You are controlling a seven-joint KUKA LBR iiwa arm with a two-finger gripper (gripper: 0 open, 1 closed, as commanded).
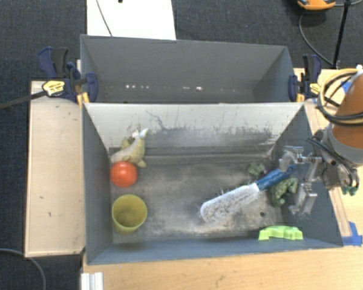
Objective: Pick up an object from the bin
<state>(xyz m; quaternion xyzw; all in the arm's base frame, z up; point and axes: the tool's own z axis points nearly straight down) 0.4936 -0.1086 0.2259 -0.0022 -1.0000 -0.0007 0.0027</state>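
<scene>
The grey metal bin (187, 71) holds a few loose things spread across its floor. The arm (357, 125), with its orange cover and looped cables, comes in over the right rim, and the gripper (297, 183) hangs low at the right side of the bin. Whether the gripper is released or clenched cannot be told from this angle.

A dish brush (230, 203) lies slantwise in the right half, its white bristle head toward the middle of the floor and its blue handle running up to the right, so that the handle's end sits right at the gripper. A yellow-green cup (129, 213) stands upright in the near left corner. A flat bright green piece (281, 233) lies along the near wall, below the gripper. A red ball (124, 174) rests just above the cup, touching a pale yellow toy (133, 150) by the left wall. A dark green lumpy thing (283, 189) lies under the brush handle, just beside the gripper.
</scene>
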